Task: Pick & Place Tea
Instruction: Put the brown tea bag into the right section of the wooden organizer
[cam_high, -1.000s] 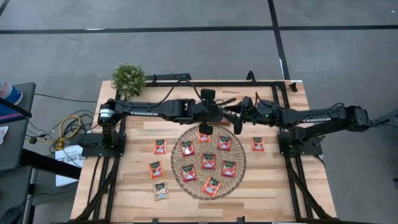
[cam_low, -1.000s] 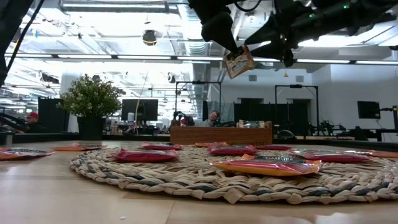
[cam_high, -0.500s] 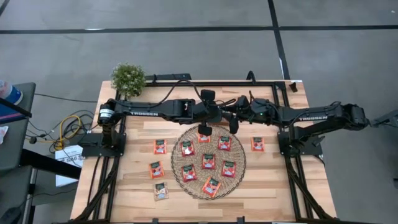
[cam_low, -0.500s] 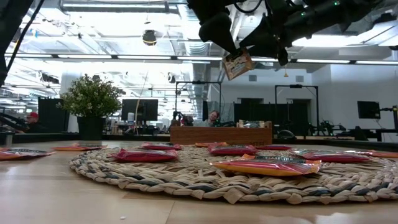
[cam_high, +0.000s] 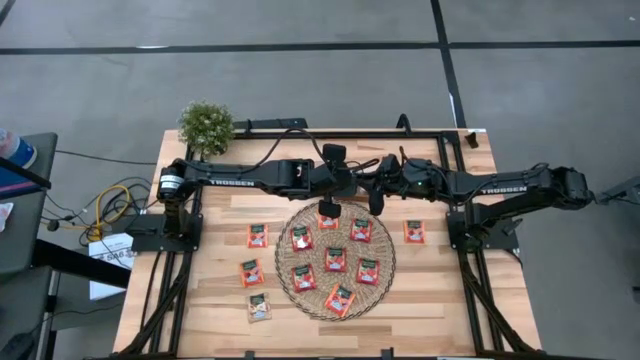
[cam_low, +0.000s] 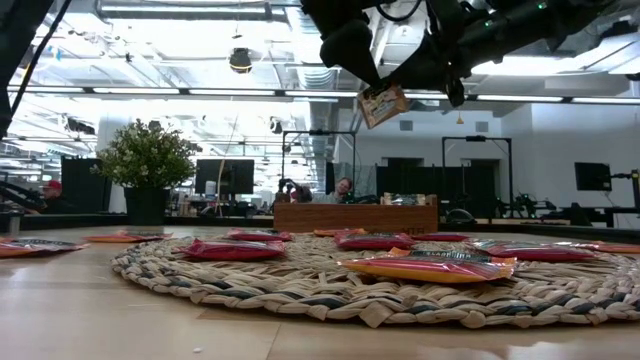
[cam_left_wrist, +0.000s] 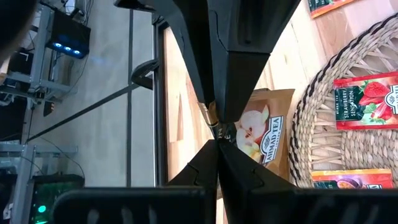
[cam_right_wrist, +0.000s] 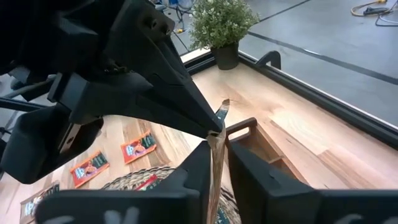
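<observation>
Handover in mid-air above far rim of woven mat (cam_high: 300, 300): left gripper (cam_left_wrist: 216, 132) jaws clenched on beige tea sachet (cam_left_wrist: 264, 134), right gripper (cam_right_wrist: 219, 152) jaws spread either side; clamp right firmly before left releases.

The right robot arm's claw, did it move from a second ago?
Yes. The right gripper moved toward the left gripper, closing in on the held tea sachet above the mat's far edge.
</observation>
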